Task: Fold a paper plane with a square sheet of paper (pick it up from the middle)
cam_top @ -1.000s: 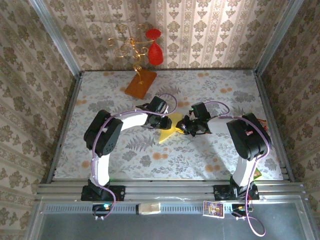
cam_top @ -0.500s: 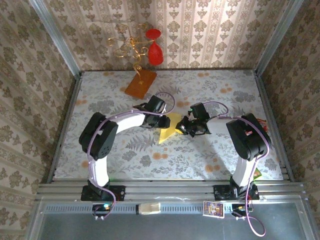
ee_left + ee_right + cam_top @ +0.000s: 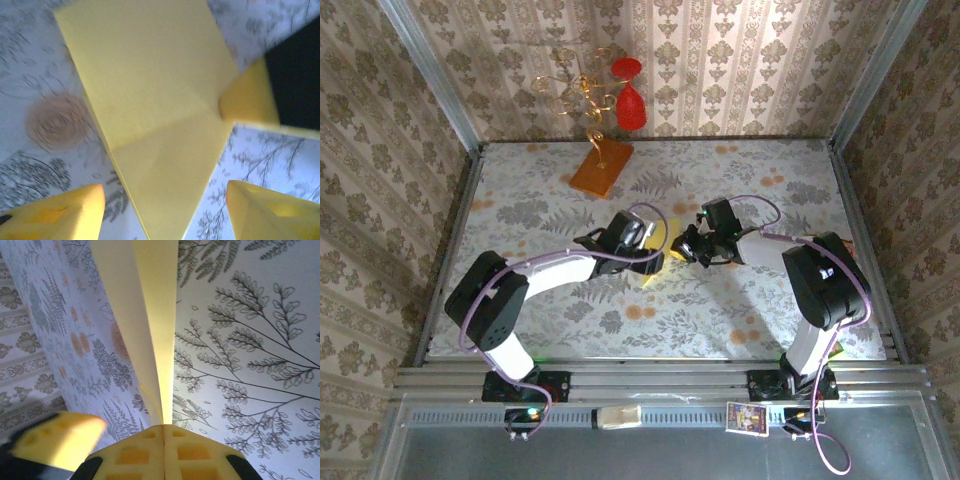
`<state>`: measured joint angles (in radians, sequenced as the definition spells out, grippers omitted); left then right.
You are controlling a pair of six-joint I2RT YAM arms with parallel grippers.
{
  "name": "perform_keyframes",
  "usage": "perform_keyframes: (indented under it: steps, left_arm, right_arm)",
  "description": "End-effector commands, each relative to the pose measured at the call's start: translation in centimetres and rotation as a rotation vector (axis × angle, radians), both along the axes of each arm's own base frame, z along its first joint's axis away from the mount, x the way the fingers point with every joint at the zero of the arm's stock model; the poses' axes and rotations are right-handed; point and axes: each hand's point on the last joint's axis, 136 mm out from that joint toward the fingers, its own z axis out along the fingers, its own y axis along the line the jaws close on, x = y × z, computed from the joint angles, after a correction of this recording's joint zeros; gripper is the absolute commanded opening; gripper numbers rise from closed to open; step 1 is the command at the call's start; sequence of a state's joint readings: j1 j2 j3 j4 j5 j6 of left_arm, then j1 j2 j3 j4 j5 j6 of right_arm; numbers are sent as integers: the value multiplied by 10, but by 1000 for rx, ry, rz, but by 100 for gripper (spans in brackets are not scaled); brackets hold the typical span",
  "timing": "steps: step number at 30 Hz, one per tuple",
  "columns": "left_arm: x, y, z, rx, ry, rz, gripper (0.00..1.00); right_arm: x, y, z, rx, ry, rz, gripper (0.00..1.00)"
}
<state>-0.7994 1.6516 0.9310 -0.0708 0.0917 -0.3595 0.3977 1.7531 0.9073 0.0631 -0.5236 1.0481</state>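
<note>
top external: fixed, high above and behind the near edge, looks down and forward over the whole desk [image 3: 790,170]. left wrist: very close, straight down on the square sheet of paper [image 3: 150,100]. right wrist: very close, grazing along that sheet. all share the sheet mid-desk.

Soft, even overhead light keeps the top view sharp; the arms throw faint grey shadows on the floral-printed tabletop [image 3: 740,300]. Ahead of the left claw [image 3: 167,217], the thin pale-yellow creased paper sheet [image 3: 150,90] is slightly blurred, and its fold nearer the claw is shaded. Just beyond the right claw [image 3: 163,432], that sheet glows translucent; the other claw's finger to the left of this claw is smeared out of focus.
</note>
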Motion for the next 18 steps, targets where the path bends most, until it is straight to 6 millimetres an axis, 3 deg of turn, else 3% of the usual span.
perform_keyframes:
  steps: [1, 6, 18]
  left_arm:
    - [0, -15, 11, -2, -157, -95, 68]
    - [-7, -19, 2, 80, -277, -163, 69]
    - [-3, -31, -13, 141, -358, -234, 68]
  right_arm:
    - [-2, 2, 14, -5, 3, 7, 9]
    - [-3, 3, 16, -6, 20, 9, 9]
    - [-2, 6, 19, 17, 32, 9, 9]
